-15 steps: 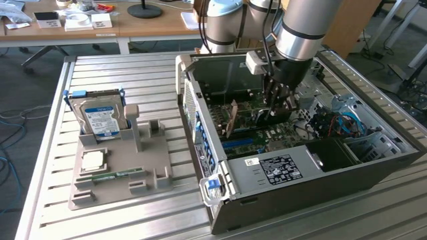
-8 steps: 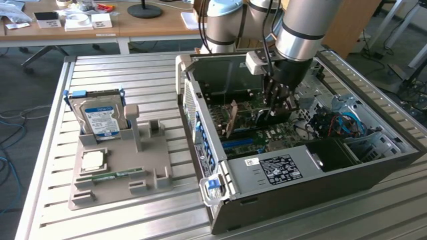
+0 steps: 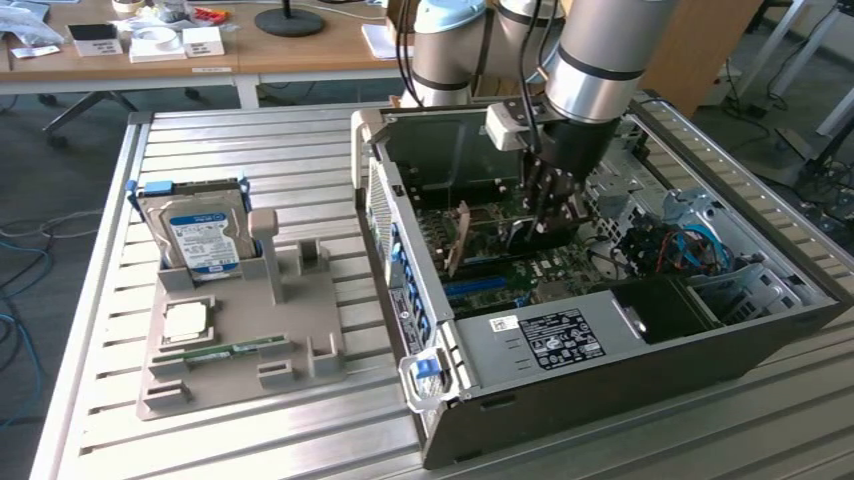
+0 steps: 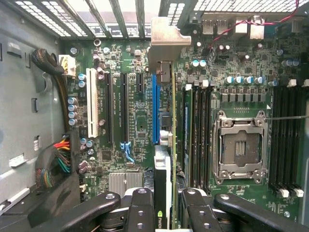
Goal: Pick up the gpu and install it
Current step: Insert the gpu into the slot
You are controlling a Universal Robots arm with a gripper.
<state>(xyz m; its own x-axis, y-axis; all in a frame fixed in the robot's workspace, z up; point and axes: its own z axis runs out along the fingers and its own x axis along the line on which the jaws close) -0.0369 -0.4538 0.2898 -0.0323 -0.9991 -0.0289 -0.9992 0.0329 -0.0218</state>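
The gpu [image 4: 163,183] held edge-on inside the computer case [image 3: 574,370].
I read the jaws of the gripper [image 4: 166,212] as narrow, pinching the card just beside the 1 blue slot [image 4: 155,106]; seated or not, I cannot tell. I judge it light and stiff but fragile, best held by the board's top edge, off the components.

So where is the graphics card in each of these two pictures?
Exterior view: the gpu hangs under the gripper, inside the open computer case, over the green motherboard.
Wrist view: the gpu is seen edge-on, running from between the gripper fingers to its metal bracket.
Shared landmark: the green motherboard behind the card.
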